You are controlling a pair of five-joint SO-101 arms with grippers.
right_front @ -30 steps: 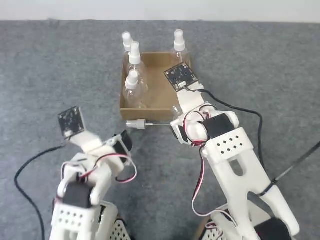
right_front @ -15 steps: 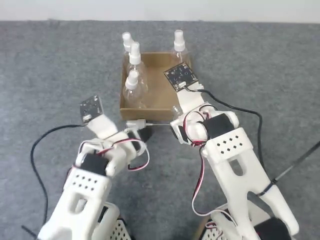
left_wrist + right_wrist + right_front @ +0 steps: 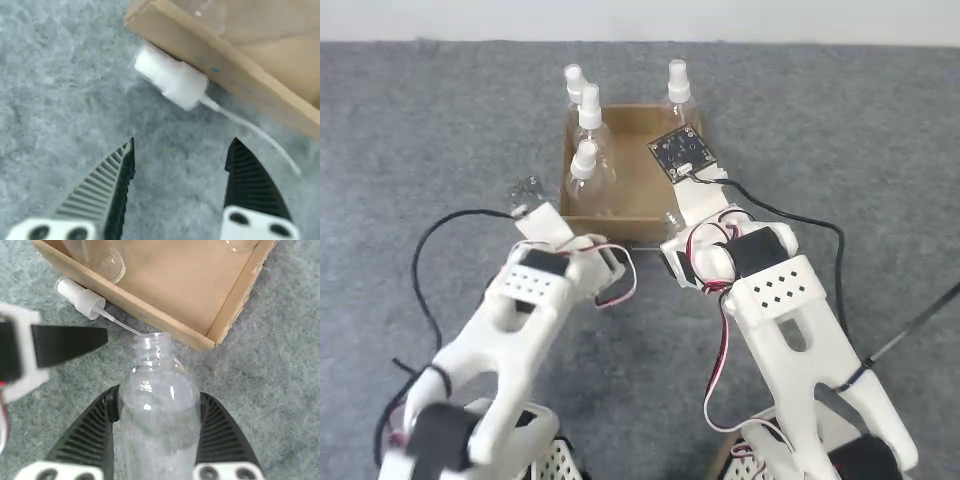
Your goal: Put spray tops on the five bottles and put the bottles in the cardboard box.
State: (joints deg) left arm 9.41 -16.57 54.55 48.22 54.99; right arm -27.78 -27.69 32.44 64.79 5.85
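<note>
A white spray top [image 3: 172, 82] with its thin tube lies on the carpet against the front wall of the cardboard box [image 3: 240, 65]. My left gripper [image 3: 183, 145] hovers open just short of it. My right gripper [image 3: 159, 397] is shut on a clear uncapped bottle [image 3: 157, 390], held tilted just in front of the box [image 3: 640, 195]. The same spray top [image 3: 80, 295] lies beside that bottle's neck. Two capped bottles [image 3: 583, 165] stand inside the box at its left side.
Two more capped bottles [image 3: 576, 80] [image 3: 678, 85] stand at the box's far edge; I cannot tell whether they are inside. Grey carpet [image 3: 420, 150] covers the table. The left arm [image 3: 535, 290] and right arm [image 3: 770, 290] lie close together in front of the box.
The left arm has swung forward and right from the near left, bringing its open gripper up to the spray top. The right arm and its bottle have not moved.
</note>
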